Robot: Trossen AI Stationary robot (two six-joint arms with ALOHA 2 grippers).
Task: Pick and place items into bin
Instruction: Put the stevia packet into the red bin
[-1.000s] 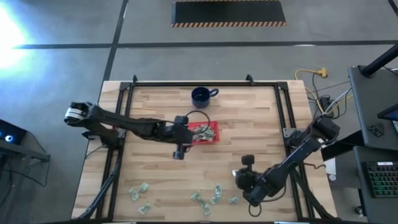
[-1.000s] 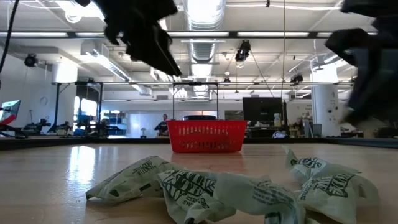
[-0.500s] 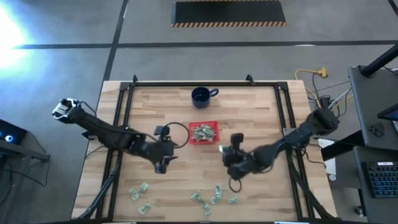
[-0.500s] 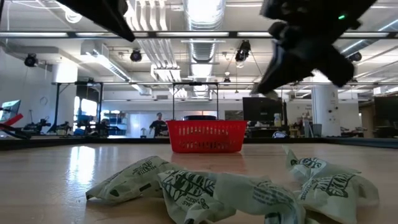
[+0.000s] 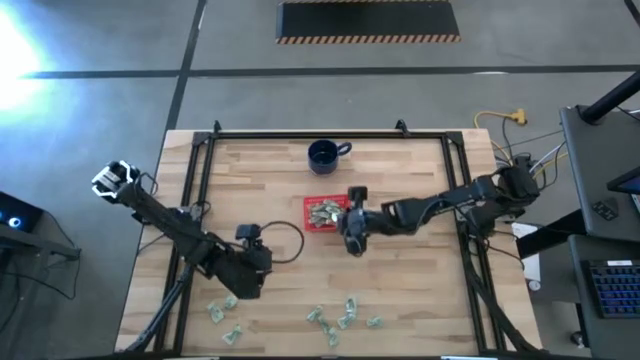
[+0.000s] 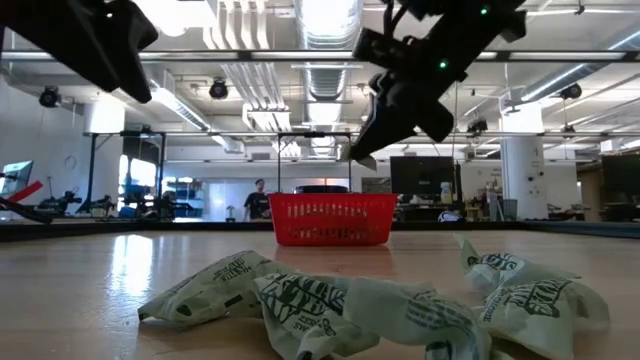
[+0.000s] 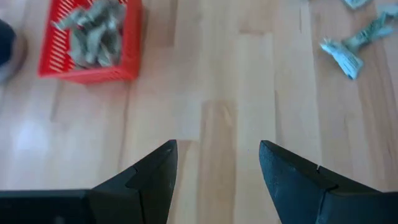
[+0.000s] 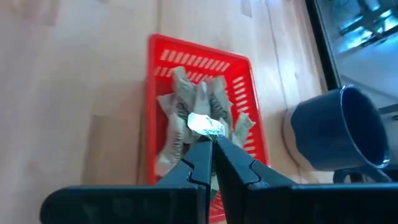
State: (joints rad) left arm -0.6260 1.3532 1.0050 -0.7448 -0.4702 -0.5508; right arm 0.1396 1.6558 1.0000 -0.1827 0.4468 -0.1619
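The red bin (image 5: 309,212) sits at mid-table with several crumpled pale green-and-whitish items (image 8: 186,102) inside. More items (image 5: 340,315) lie loose near the table's near edge, with a few (image 5: 224,305) at the near left. My right gripper (image 8: 211,144) is over the bin's right side, shut on one item. My left gripper (image 7: 217,149) is open and hovers above bare wood near the near-left items, touching nothing. In the low view the bin (image 6: 332,220) stands behind the loose items (image 6: 330,305), with the right gripper (image 6: 362,155) above it. My right gripper pinches one small crumpled item (image 8: 203,124) between its two fingertips. The fingers slant downward from the table's right side. The item is lifted clear and sits over the pieces lying in the bin.
A dark blue mug (image 5: 323,153) stands just beyond the bin toward the far edge, also seen as the mug (image 8: 339,134) in the right wrist view. A dark rail frames the table (image 5: 200,200). Bare wood lies between the bin and the loose items.
The right gripper has travelled from the near right, by the loose items, up and across to the bin, carrying an item. The left gripper has left the bin's left side and swung toward the near-left corner, staying level near the items there.
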